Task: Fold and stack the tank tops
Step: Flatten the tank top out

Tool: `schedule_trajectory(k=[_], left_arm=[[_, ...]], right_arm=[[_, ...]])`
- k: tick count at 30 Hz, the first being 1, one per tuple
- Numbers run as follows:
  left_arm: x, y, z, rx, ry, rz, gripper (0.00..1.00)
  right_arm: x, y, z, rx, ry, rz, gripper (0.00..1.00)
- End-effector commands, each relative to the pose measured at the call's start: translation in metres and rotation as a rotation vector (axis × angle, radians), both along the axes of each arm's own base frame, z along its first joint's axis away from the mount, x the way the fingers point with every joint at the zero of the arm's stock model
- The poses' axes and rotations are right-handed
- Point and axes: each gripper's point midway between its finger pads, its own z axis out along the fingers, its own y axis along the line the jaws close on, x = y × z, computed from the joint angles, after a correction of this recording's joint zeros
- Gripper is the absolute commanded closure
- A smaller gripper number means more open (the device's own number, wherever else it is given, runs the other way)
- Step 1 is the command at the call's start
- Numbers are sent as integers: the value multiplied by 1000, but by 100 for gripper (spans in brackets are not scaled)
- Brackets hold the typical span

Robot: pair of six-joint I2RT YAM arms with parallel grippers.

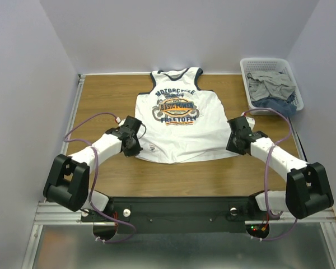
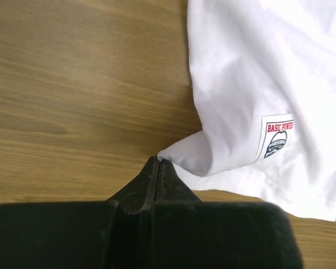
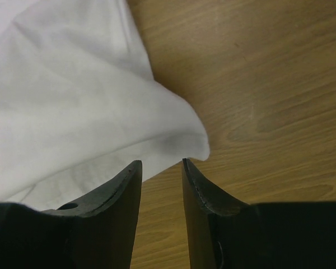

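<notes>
A white tank top (image 1: 179, 120) with navy trim and a "MOTORCYCLE" chest print lies flat, face up, in the middle of the wooden table. My left gripper (image 1: 136, 148) is at its lower left side edge. In the left wrist view the jaws (image 2: 158, 161) are shut, pinching a small raised fold of the white cloth (image 2: 257, 84) at their tips. My right gripper (image 1: 233, 143) sits at the shirt's lower right side. Its jaws (image 3: 159, 162) stand open, with the rounded edge of the cloth (image 3: 61, 95) just beyond the fingertips and wood showing between them.
A white plastic basket (image 1: 246, 84) stands at the back right with grey and blue clothes (image 1: 271, 87) in it. Bare table (image 1: 101, 101) lies left of the shirt and in front of it. Purple cables loop beside both arms.
</notes>
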Motion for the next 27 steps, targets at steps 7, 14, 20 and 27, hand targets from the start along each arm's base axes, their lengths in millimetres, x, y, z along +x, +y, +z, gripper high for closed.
schedule_trajectory(k=[7,14,20,27], left_arm=[[29,-5,36,-157,-143,9,100],[28,-7,34,-210,-141,-5,100],[30,-4,37,-214,-153,-1,100],[34,4,40,-215,-171,26,100]], right_arm=[[-1,-28,-6,-9,-4,-141,58],[-6,-21,-20,20,55,-144,58],[-9,-23,-23,13,68,-152,58],[-11,-24,-26,6,87,-156,56]])
